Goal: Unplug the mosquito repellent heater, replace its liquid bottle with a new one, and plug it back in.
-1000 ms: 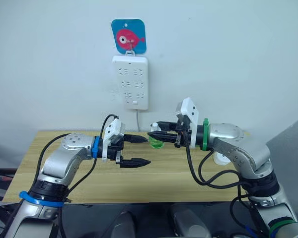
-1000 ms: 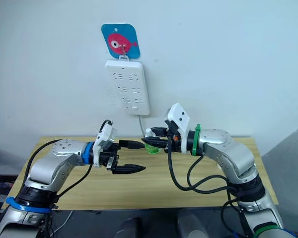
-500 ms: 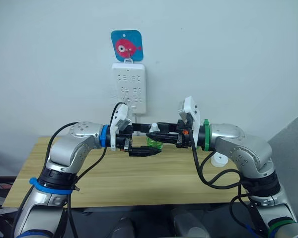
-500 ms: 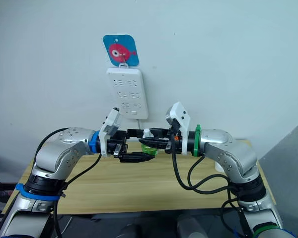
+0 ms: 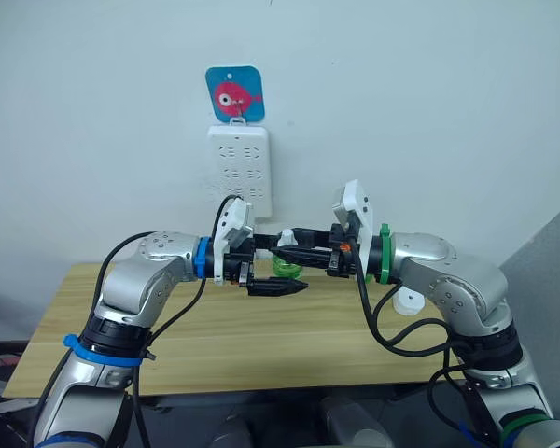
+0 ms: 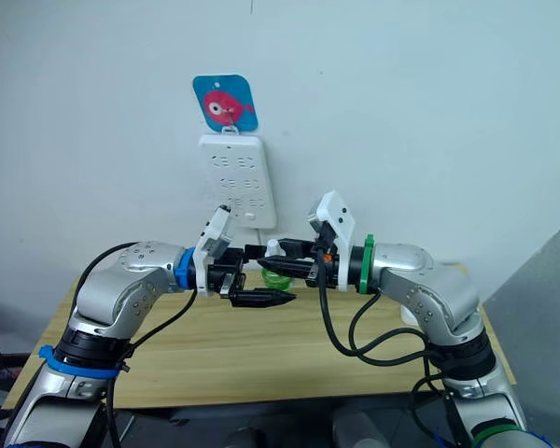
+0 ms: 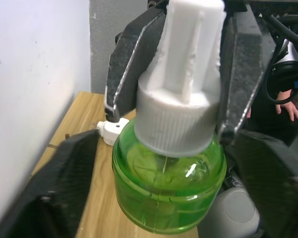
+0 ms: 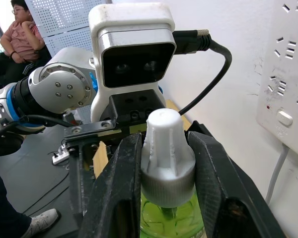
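The right gripper [image 5: 289,252] pinches the white cap of the green bottle [image 5: 286,265] just below the power strip [image 5: 240,171], bottle hanging upright. The left gripper [image 5: 285,271], fingers spread, straddles the bottle from the opposite side.

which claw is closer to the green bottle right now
Right. The right claw is shut on the white cap of the green bottle, holding it above the table. The left claw is open, its fingers on either side of the bottle body without touching.
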